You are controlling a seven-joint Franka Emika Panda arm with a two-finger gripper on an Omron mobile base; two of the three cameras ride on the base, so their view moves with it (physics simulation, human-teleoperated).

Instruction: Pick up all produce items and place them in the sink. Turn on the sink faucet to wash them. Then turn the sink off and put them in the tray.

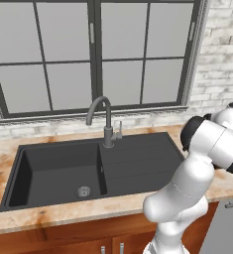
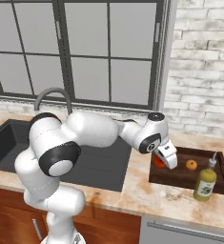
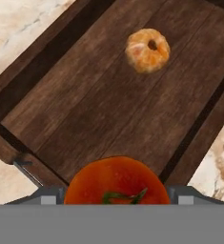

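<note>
In the hand view my gripper is shut on the red tomato, one dark fingertip against each side of it, just above the near end of the dark wooden tray. The orange-tan ball lies on the tray floor farther along. From the right base view the gripper points down into the left end of the tray, with the tomato beside its white finger and the orange ball to the right. The dark sink holds nothing, and no water runs from the faucet.
A yellow-green bottle with a white cap stands at the tray's front right corner. The marble counter lies between sink and tray. Behind them are a brick wall and a window. Wooden cabinets sit below.
</note>
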